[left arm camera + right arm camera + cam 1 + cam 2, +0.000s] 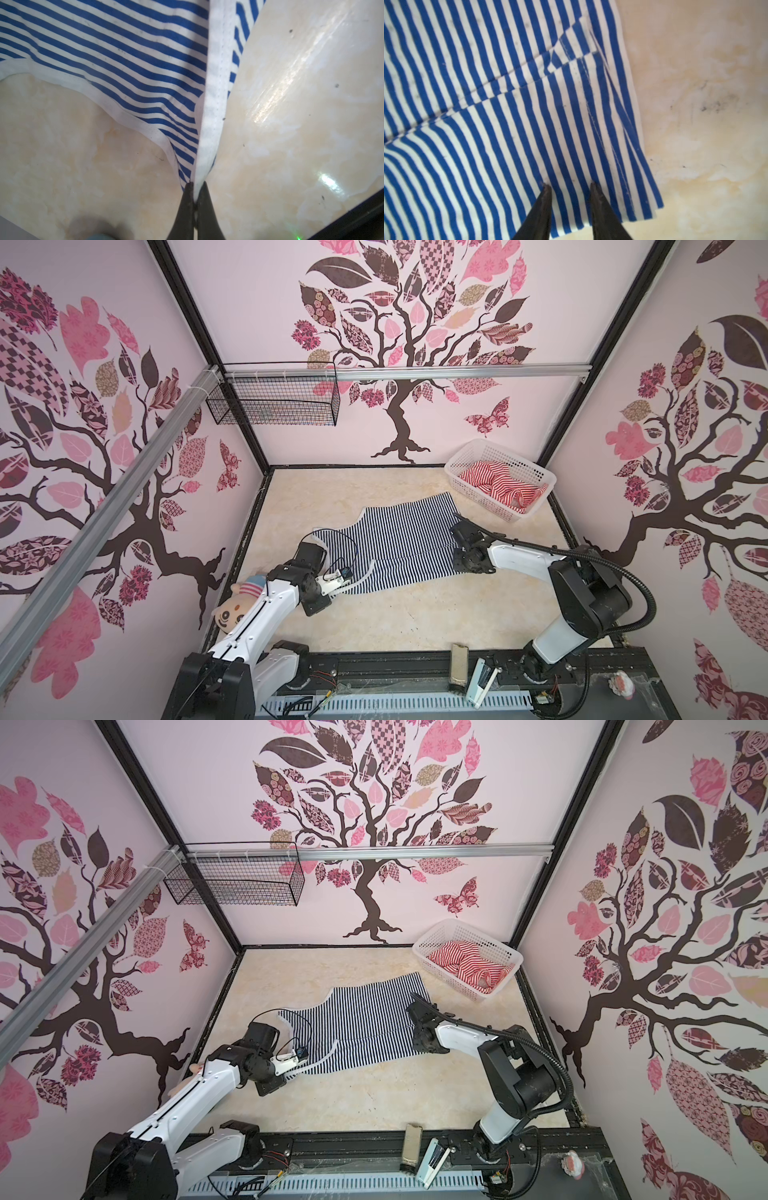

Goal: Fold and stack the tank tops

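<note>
On speckled, perhaps dirty, cream tabletop (395,622): navy tank top (399,547); tree-mural walls (257,302).

bare tabletop (395,614) in front, basket (478,495) far right

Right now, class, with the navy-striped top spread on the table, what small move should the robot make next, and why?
Probably close the right tool on the hem. The left tool is shut on the white strap trim of the navy-striped tank top, while the right tool's jaws stand apart over the fabric beside that hem, so that end is not yet held for folding.
</note>
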{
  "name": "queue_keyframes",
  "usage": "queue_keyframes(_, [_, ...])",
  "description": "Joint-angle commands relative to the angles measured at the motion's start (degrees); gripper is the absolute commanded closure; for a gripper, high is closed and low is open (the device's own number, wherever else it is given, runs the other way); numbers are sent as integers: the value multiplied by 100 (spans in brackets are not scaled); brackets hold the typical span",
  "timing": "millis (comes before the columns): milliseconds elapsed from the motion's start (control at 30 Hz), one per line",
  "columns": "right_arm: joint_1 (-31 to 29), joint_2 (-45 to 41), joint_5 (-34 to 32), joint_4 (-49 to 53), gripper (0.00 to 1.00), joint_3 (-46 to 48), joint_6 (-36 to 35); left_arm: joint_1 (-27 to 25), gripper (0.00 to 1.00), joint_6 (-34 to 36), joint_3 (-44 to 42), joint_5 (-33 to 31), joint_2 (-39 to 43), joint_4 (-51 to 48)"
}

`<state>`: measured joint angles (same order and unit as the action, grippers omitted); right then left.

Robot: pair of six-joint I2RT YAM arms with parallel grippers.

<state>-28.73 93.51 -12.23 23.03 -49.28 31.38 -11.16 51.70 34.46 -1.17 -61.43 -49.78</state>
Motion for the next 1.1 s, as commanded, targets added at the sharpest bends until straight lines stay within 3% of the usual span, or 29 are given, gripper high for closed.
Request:
queue_keyframes(0, [41,176,-221,329,66,-106,-64,67,100,231,245,-45,-120,-2])
queue_keyframes(667, [42,387,-529,499,65,-303,-184,515,100,815,703,-214,-1672,182])
queue_keyframes(833, [26,240,-465,610,65,-340,-193,518,67,789,889,-278,-1966,-11])
queue_keyframes(1067, [-159,-436,-239,741,64,-408,-194,529,54,614,1318,46,-1440,-502])
